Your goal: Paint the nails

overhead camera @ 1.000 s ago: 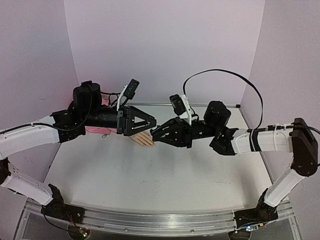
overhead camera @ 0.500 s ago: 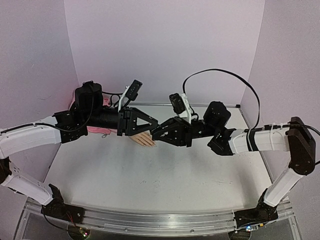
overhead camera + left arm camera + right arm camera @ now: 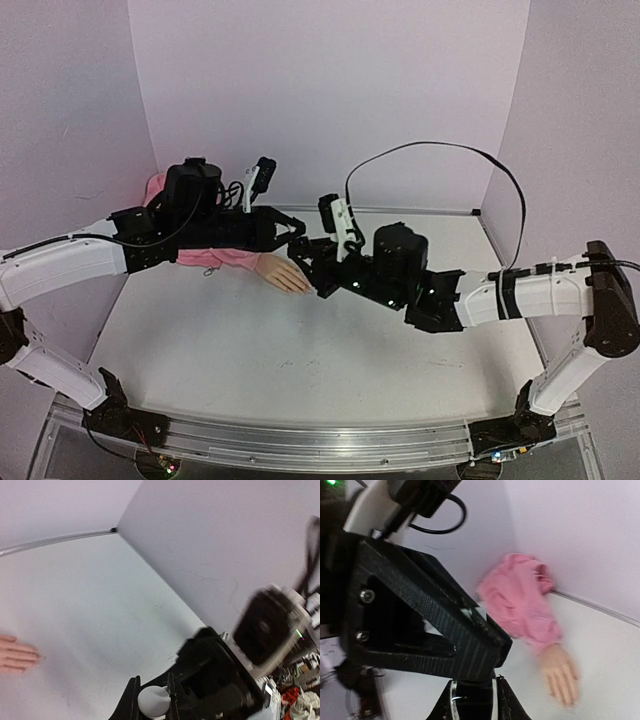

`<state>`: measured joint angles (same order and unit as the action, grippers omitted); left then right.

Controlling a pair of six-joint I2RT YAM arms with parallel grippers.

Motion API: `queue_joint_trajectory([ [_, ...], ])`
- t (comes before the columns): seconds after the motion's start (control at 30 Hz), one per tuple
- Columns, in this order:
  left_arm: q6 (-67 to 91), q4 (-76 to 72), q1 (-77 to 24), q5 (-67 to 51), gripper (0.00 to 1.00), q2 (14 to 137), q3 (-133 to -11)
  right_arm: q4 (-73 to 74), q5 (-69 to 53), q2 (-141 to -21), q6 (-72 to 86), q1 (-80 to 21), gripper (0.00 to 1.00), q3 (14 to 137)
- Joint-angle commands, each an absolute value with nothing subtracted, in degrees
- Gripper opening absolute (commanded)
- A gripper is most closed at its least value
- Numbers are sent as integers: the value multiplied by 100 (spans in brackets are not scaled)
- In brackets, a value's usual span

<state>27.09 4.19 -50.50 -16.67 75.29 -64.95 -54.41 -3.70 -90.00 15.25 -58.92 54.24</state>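
Around white piece (image 3: 154, 705), left tool (image 3: 151, 699) closed

The plastic hand (image 3: 560, 672) looks smooth, its pink cloth sleeve (image 3: 520, 605) matt.

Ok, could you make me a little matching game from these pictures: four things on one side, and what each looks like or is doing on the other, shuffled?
Things:
1. mannequin hand
2. sleeve
3. left gripper
4. right gripper

Descriptions:
A. closed on a small black thing
B. pink and crumpled
C. beige, lying flat on the table
D. closed on a small white round thing

Pairs: 1-C, 2-B, 3-D, 4-A
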Motion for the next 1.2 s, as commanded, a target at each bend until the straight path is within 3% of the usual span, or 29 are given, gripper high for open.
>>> queue_joint_trajectory([
  [0.0, 3152, 1948, -5309, 263, 0, 7862, -7191, -4812, 4830, -9388, 584, -6273, 0, 6138],
  [0.13, 2961, 1728, -5309, -123, 1, 7799, -7245, -5141, 3313, -9443, 296, -6250, 0, 6120],
  [0.17, 2897, 1618, -5313, -258, 5, 7742, -7197, -5278, 2781, -9401, 218, -6240, 0, 6038],
  [0.37, 2318, 824, -5300, -1242, 60, 7260, -6755, -5563, -1015, -8959, 485, -5697, 0, 5554],
  [0.43, 2216, 556, -5292, -1458, 73, 7057, -6542, -5725, -2471, -8790, 752, -5386, 0, 5404],
  [0.53, 2106, -41, -5275, -2103, 82, 6804, -6235, -6081, -4248, -8608, 1258, -4943, 0, 5261],
  [0.73, 1978, -527, -5284, -3395, 80, 6939, -6273, -6919, -6137, -8570, 2253, -4824, 0, 5333],
  [0.83, 2061, -751, -5287, -3924, 77, 7078, -6375, -7245, -6362, -8653, 2567, -4825, 0, 5388],
  [0.97, 2163, -912, -5293, -4247, 57, 7220, -6498, -7446, -6364, -8750, 2708, -4820, 0, 5414],
  [1.17, 2197, -957, -5343, -4353, 50, 7311, -6559, -7522, -6294, -8862, 2794, -4824, 0, 5423],
])
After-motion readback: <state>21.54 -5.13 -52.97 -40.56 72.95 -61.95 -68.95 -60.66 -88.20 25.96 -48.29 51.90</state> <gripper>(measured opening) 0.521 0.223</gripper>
